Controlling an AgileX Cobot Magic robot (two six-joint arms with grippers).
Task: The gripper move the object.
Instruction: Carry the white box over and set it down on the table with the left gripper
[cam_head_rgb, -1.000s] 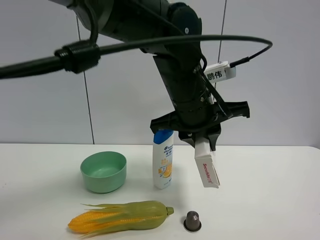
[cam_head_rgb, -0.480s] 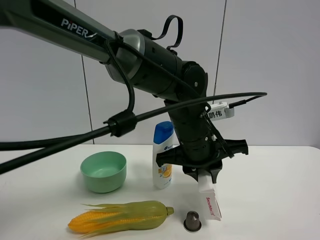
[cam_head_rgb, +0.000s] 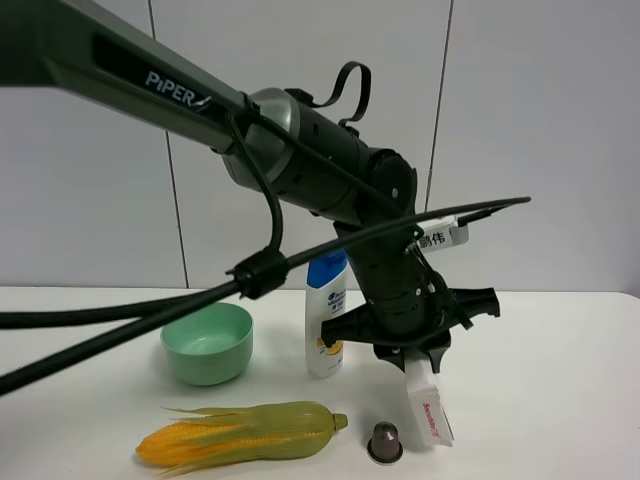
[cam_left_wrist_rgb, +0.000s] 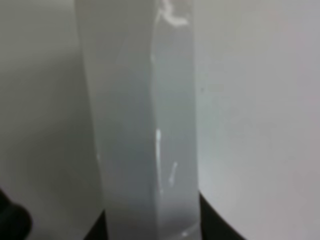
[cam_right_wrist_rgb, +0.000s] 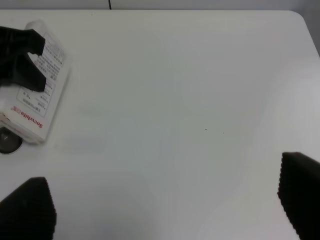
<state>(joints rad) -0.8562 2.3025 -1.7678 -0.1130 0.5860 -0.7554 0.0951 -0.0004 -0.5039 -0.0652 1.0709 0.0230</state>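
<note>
My left gripper (cam_head_rgb: 416, 360), a black claw on the dark PiPER arm, is shut on the upper end of the long white carton (cam_head_rgb: 429, 410). The carton hangs tilted, red lettering on its lower end, which is at or just above the table beside a small dark capsule (cam_head_rgb: 385, 441). In the left wrist view the carton (cam_left_wrist_rgb: 150, 125) runs top to bottom through the middle, blurred. The right wrist view shows the carton (cam_right_wrist_rgb: 40, 97) with the left gripper's black fingers (cam_right_wrist_rgb: 22, 57) clamped on it. My right gripper (cam_right_wrist_rgb: 165, 210) is open and empty over bare table, well apart from the carton.
A white blue-capped shampoo bottle (cam_head_rgb: 326, 320) stands just left of the carton, behind the arm. A green bowl (cam_head_rgb: 207, 342) sits further left. A corn cob (cam_head_rgb: 240, 432) lies at the front. The capsule also shows in the right wrist view (cam_right_wrist_rgb: 7, 140). The white table (cam_head_rgb: 560, 400) extends right.
The left arm has lowered the carton from mid-air beside the shampoo bottle down to the table surface next to the capsule. Its grip has stayed shut.
</note>
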